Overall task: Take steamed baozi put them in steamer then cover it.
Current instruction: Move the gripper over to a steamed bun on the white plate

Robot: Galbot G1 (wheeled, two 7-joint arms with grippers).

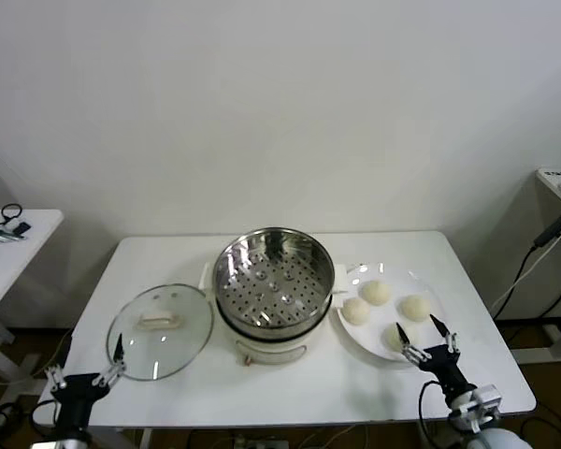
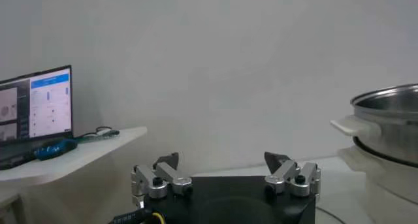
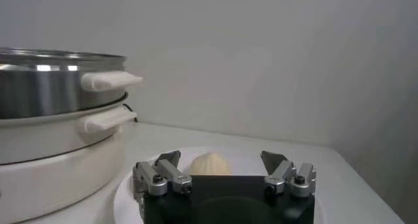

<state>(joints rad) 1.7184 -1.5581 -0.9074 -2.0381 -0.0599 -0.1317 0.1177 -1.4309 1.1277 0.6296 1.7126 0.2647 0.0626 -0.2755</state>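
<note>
Left hand (image 1: 117, 359) held spread apart at worktop (image 1: 290, 383) front edge, cover (image 1: 160, 329) laid flat beside it, steamer (image 1: 273, 283) uncovered at centre, four steamed baozi (image 1: 375, 292) on white plate (image 1: 432, 290), right hand (image 1: 425, 339) spread apart, empty, at plate's near rim

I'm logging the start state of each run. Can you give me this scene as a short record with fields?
steamer: open steel pot with perforated tray, mid-table, nothing inside
cover: glass lid flat on the table, on the steamer's left side
baozi: four on the white plate, on the steamer's right side
left gripper: fingers open, holding nothing, at the lid's near edge
right gripper: fingers open, holding nothing, at the plate's near edge
task progress: nothing moved into the steamer yet
</note>
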